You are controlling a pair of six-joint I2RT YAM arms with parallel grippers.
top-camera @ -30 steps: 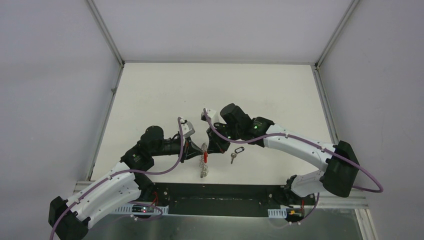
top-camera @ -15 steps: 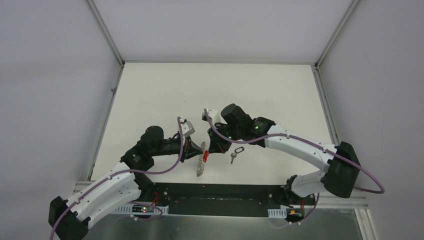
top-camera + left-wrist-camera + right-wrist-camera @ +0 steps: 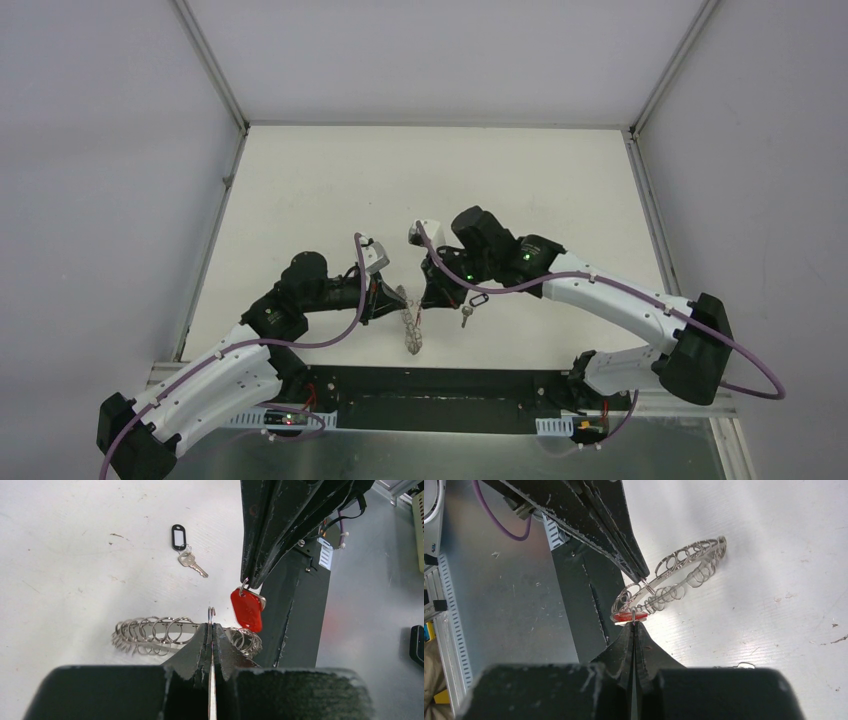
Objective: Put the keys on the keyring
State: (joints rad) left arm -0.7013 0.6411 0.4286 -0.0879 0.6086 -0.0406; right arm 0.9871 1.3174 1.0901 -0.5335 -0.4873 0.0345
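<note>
My left gripper, jaws pressed together, pinched one thin wire loop of the keyring, a silvery metal band fringed with round loops. My right gripper, scuffed black, pinched the keys by their small loop. The glossy red head hung at 1 o'clock of my left pinch. A black-tagged silver key lay on the matte white desk at 11 o'clock.

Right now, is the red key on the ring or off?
Off. The red key hangs from the shut right gripper, right beside the ring that the left gripper pinches; no threading shows.
</note>
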